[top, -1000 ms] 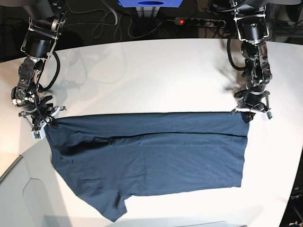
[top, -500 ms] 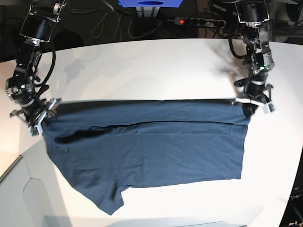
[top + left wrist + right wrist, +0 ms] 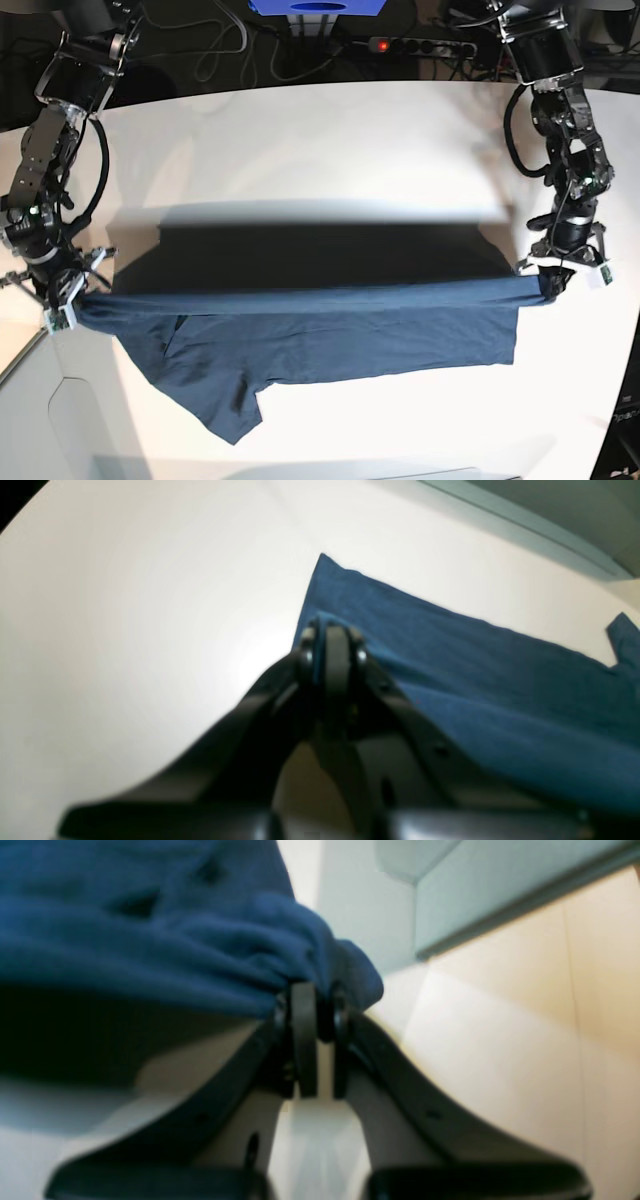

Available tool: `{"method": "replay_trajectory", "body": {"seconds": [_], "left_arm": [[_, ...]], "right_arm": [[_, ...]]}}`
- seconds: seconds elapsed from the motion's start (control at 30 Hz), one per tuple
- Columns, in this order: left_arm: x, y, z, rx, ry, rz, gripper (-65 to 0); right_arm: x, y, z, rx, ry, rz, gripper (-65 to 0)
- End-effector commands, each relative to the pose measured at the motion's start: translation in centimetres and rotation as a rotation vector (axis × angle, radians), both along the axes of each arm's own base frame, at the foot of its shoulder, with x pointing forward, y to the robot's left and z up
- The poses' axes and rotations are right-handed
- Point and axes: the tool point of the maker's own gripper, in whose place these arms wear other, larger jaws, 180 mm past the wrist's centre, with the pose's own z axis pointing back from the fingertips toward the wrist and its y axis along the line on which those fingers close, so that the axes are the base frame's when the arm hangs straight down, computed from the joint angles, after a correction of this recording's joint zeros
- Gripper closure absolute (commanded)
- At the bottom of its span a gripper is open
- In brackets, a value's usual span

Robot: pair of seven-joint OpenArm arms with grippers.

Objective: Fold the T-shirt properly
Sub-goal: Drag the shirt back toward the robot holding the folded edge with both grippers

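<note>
Base: T-shirt (image 3: 330, 335) edge taut between grippers.

A broad white table top (image 3: 330, 150) fills the base view, brightly lit, a dark shadow band across its middle. Behind the table's far edge, dark floor with tangled cables (image 3: 230, 45), a black power strip (image 3: 425, 45) glowing red, and a blue box (image 3: 315, 7).

Two black jointed arms with looping black cables, left gripper (image 3: 565, 268) and right gripper (image 3: 62, 303) — white-tipped, curved black fingers (image 3: 336, 655) with small screws.
</note>
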Motion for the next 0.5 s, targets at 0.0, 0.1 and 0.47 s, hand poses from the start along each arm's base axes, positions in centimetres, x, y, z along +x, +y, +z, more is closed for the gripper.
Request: {"method": "replay_trajectory", "body": {"seconds": [0.0,0.1,0.47], "left_arm": [[-0.2,1.0,0.7,0.025,-0.020,0.019,0.0],[-1.3,0.9,-0.6,0.020,0.015,0.018,0.0],[-1.9,1.7,2.4,0.055,-0.050,0.038,0.0]], "right_arm": [[-0.1,-0.8,0.9,-0.033,-0.018,-0.001,-0.1],[-1.4,-0.9,-0.7,-0.035,0.027,0.000,-0.1],[-1.9,0.0,3.9,-0.073,-0.117,0.002,-0.2]]}}
